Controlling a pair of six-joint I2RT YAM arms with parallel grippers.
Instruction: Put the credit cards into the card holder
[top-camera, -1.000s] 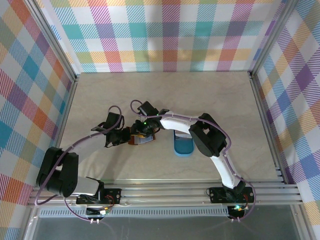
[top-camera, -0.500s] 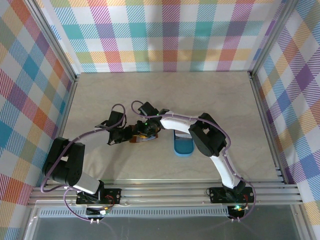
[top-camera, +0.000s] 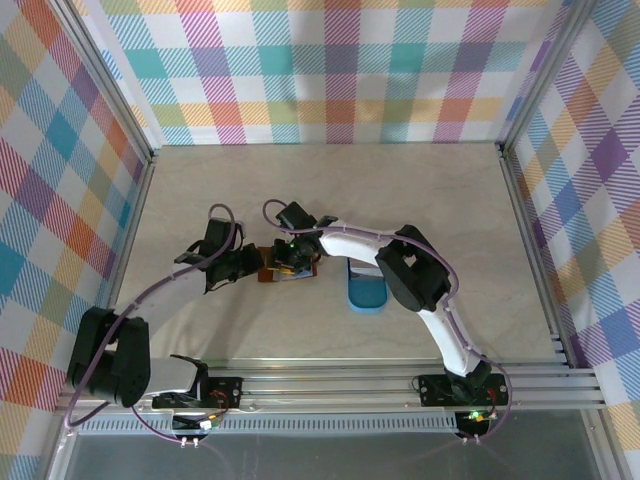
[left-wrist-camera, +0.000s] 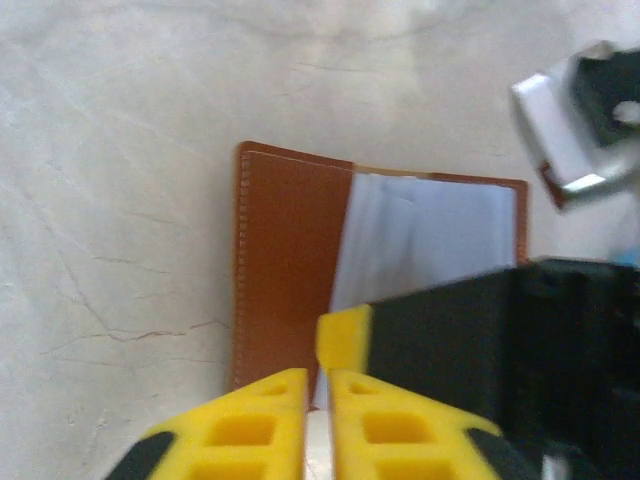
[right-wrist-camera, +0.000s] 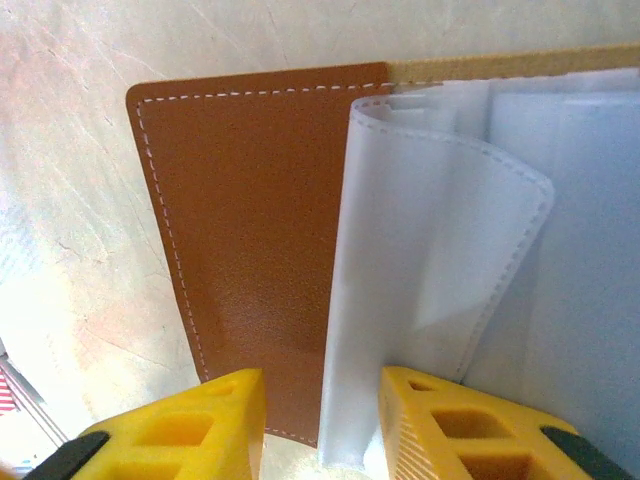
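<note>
Card holder (right-wrist-camera: 250, 220) lies open and flat on the table (top-camera: 400, 200), with its brown flap on one side and the clear sleeves (right-wrist-camera: 440, 250) curling up from the other half.

Change over the last second: the left arm's elbow is now swung out and back toward the bases. The left gripper (left-wrist-camera: 318, 385) sits just beside the holder's left edge, slightly further from the bases than before. The holder looks nudged the same way and a little squarer.

Left fingers are pressed together (a pale sliver shows at their root; I cannot tell whether it is a card).

Right gripper (right-wrist-camera: 320, 382) is unmoved over the holder, jaws apart. Its tips straddle the holder's edge where leather meets sleeve and are not visibly clamped on it.

Blue tray (top-camera: 365, 292) sits just right of the holder; whether the credit cards lie in it is too small to judge.

Reading: the holder is open and steadied with the sleeves exposed, so I judge loading is at hand, with no card seated yet
</note>
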